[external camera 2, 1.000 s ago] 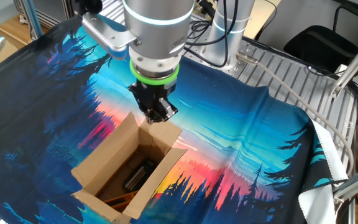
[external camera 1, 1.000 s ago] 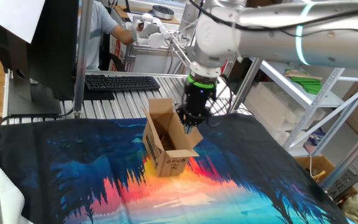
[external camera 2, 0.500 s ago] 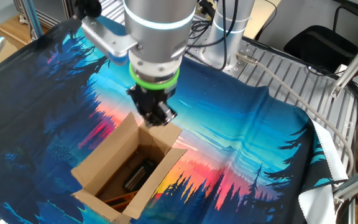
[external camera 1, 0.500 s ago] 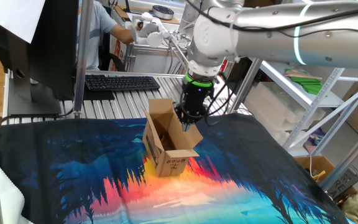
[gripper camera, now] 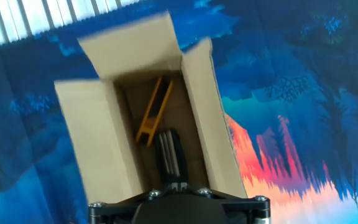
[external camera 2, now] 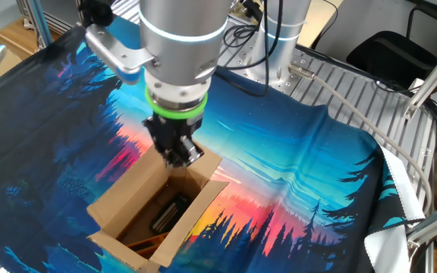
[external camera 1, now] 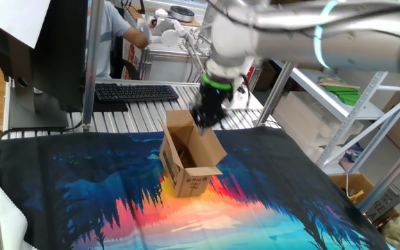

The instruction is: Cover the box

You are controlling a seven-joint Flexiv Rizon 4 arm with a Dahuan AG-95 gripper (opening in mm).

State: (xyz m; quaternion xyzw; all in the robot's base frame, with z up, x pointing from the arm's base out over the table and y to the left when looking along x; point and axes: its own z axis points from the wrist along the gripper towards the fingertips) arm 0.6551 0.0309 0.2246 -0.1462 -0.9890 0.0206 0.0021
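Note:
The box (external camera 1: pixel 186 161) is a small brown carton standing on the printed cloth (external camera 1: pixel 82 198) with its top flaps open. Seen from the other side, the box (external camera 2: pixel 154 216) holds a black item and an orange one. My gripper (external camera 2: pixel 174 156) hangs shut and empty over the box's far edge, just above a flap. In one fixed view, the gripper (external camera 1: pixel 203 123) sits at the box's upper right corner. The hand view looks straight down into the box (gripper camera: pixel 92 134), where a yellow piece (gripper camera: pixel 154 112) lies. My shut gripper (gripper camera: pixel 169 146) shows as a dark bar rising from the bottom edge.
A keyboard (external camera 1: pixel 136 92) and a dark monitor (external camera 1: pixel 54 48) stand behind the cloth on the slatted table. A person (external camera 1: pixel 120 28) is at the back. A larger cardboard box (external camera 1: pixel 353 186) sits at the right edge by metal shelving. A black chair (external camera 2: pixel 385 53) stands beyond the table.
My gripper has moved sideways from beside the far flap to over the box's edge, still shut. The box has stayed in place.

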